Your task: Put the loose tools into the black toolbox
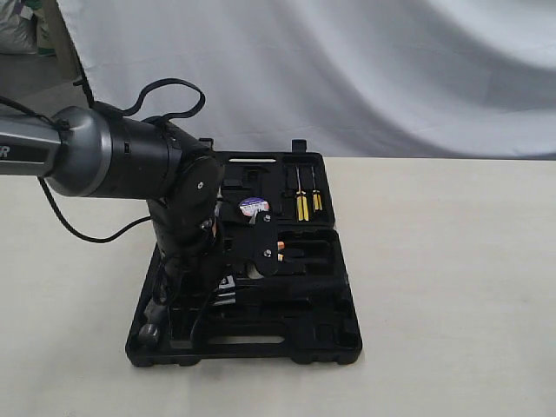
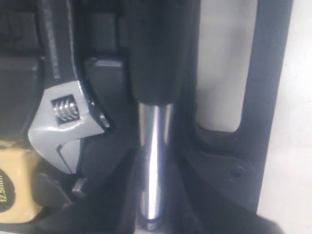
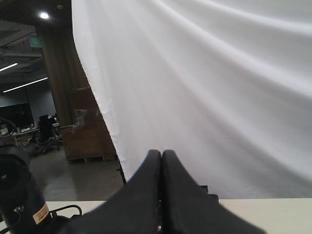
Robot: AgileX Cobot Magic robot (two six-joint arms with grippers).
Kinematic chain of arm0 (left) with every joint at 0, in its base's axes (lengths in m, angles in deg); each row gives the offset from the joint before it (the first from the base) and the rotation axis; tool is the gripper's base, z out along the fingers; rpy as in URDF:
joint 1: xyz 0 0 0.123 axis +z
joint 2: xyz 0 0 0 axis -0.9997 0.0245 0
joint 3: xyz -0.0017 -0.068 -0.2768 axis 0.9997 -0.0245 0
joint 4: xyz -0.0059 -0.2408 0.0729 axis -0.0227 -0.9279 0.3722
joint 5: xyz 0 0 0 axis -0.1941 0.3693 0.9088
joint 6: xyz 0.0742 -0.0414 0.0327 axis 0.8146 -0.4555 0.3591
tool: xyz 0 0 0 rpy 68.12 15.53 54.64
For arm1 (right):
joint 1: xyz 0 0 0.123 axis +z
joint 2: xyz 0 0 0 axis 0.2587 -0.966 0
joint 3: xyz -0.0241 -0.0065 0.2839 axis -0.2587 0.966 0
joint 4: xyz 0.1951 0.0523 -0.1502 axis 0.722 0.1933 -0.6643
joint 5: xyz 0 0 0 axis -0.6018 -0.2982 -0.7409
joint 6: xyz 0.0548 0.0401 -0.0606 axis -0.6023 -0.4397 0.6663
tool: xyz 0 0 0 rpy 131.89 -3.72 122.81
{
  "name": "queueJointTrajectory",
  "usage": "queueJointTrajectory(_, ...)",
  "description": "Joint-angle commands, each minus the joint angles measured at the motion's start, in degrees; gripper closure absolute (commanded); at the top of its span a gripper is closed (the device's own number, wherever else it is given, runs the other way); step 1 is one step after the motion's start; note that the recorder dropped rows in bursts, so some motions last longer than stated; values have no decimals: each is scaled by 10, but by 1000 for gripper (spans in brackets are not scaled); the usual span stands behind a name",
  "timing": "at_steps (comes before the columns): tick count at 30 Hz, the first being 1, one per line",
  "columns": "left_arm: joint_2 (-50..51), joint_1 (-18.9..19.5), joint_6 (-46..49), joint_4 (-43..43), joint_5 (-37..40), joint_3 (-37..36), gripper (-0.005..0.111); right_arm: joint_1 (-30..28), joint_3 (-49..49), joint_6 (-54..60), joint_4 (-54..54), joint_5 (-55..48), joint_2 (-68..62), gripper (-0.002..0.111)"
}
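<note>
The right gripper (image 3: 161, 153) points its two black fingers, pressed flat together, at a white drape (image 3: 204, 87) hanging behind a pale tabletop (image 3: 273, 214). Past the drape's edge lies a dim hall with ceiling lights (image 3: 44, 15) and a wooden crate (image 3: 90, 139); the black housing of the other arm is nearer, over the tabletop.

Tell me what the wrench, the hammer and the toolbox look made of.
The wrench: grey metal, likely steel, dull satin sheen. The hammer: polished steel shaft with a mirror streak; matte black grip, perhaps rubber. The toolbox: black moulded plastic, faintly glossy.
</note>
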Motion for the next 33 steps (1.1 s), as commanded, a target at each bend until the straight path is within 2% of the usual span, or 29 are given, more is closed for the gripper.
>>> queueJointTrajectory(1, 7, 0, -9, -4, 6, 4, 107, -2, 2, 2, -7, 3, 4, 108)
queueJointTrajectory(18, 14, 0, -9, -6, -17, 4, 106, -2, 2, 2, -7, 3, 4, 108)
queueJointTrajectory(20, 14, 0, -9, -6, -20, 4, 101, -2, 2, 2, -7, 3, 4, 108)
queueJointTrajectory(22, 14, 0, -31, -6, -36, 4, 86, -2, 2, 2, -7, 3, 4, 108)
queueJointTrajectory(25, 14, 0, -49, -6, -37, 4, 56, -2, 2, 2, -7, 3, 4, 108)
queueJointTrajectory(26, 14, 0, -49, -2, -37, 4, 51, -2, 2, 2, -7, 3, 4, 108)
queueJointTrajectory(27, 13, 0, -49, -2, -43, 4, 40, -2, 2, 2, -7, 3, 4, 108)
queueJointTrajectory(30, 13, 0, -49, -3, -42, 13, 33, -2, 2, 2, -7, 3, 4, 108)
queueJointTrajectory(33, 13, 0, -49, -8, -37, 33, 37, -2, 2, 2, -7, 3, 4, 108)
